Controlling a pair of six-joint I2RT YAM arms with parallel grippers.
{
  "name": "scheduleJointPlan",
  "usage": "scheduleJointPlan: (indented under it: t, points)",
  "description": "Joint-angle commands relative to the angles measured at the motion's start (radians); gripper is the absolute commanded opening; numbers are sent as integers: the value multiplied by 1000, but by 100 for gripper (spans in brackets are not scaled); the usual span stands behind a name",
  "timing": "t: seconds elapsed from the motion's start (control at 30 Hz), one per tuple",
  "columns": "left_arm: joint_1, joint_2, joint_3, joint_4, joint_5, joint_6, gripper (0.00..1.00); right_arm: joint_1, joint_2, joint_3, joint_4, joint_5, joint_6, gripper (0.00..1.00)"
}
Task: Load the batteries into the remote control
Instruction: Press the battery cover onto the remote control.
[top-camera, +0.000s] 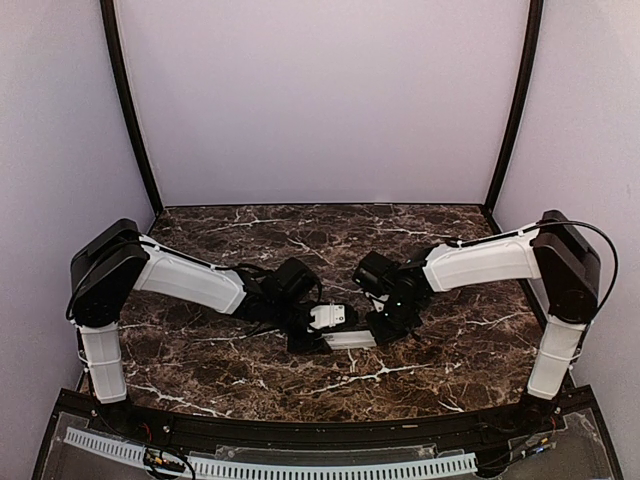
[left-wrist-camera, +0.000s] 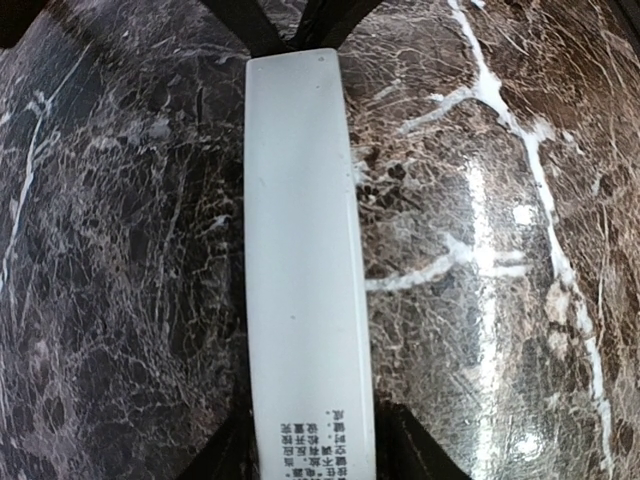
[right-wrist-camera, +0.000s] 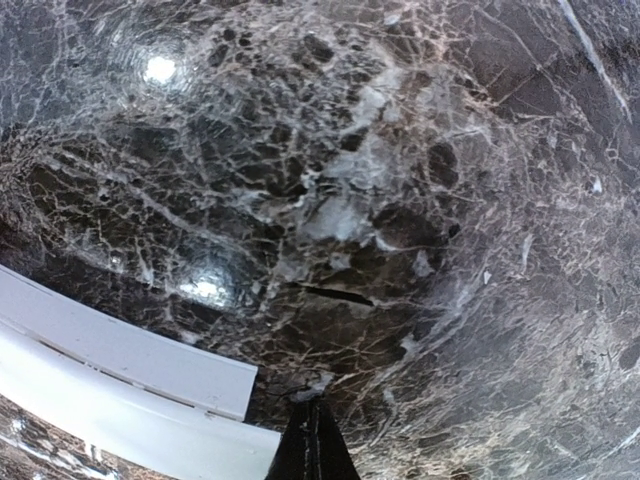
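Observation:
The remote control (top-camera: 350, 339) lies flat on the marble table between the two arms, a slim white bar. In the left wrist view the remote control (left-wrist-camera: 300, 250) runs up the frame with small printed text at its near end. My left gripper (left-wrist-camera: 312, 450) straddles that end, its dark fingers (left-wrist-camera: 420, 455) against both long edges. My right gripper (right-wrist-camera: 312, 440) is shut, its tip on the table just off the remote control's (right-wrist-camera: 120, 400) other end, where a lengthwise seam shows. My left gripper (top-camera: 318, 328) and my right gripper (top-camera: 385, 325) face each other. No batteries are in view.
The dark marble table (top-camera: 300, 240) has white veins, with pale walls behind and at both sides. A black rail and a white slotted strip (top-camera: 270, 462) run along the near edge between the arm bases.

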Motion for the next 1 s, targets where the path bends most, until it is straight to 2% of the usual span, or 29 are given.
scheduleJointPlan:
  t: [0.0, 0.13, 0.3, 0.47, 0.5, 0.53, 0.57, 0.6, 0.63, 0.7, 0.8, 0.87, 0.97]
  points:
    - [-8, -41, -3, -28, 7, 0, 50, 10, 18, 8, -17, 48, -4, 0]
    - [-8, -84, -10, -13, 18, -8, 57, 8, 28, 9, -27, 57, -8, 0]
    - [-8, -132, -16, 0, 18, -33, 60, 6, 21, 11, -32, 64, -10, 0]
    - [-8, -268, -63, 32, 16, -124, 61, 1, 15, 9, -33, 69, -17, 0]
    - [-8, -288, -84, 34, -21, -145, 61, 0, 17, 10, -33, 68, -19, 0]
    - [-8, -325, -92, 25, -51, -196, 59, 0, 16, 10, -33, 68, -19, 0]
    - [-6, -340, -103, 12, -144, -228, 56, 0, 18, 11, -33, 68, -18, 0]
    - [-7, -364, -105, -28, -202, -297, 47, 0, 18, 11, -33, 69, -19, 0]
    - [-7, -381, -104, -59, -322, -341, 34, 0, 18, 11, -33, 68, -19, 0]
    - [-8, -399, -108, -171, -439, -475, 19, 0, 14, 11, -34, 68, -21, 0]
    - [-8, -410, -131, -326, -493, -688, 12, 0, 10, 9, -33, 66, -19, 0]
    - [-8, -406, -161, -371, -487, -760, 10, 1, 10, 11, -32, 65, -19, 0]
    - [-28, -371, -193, -365, -479, -772, 9, 2, 11, 9, -23, 61, -18, 0]
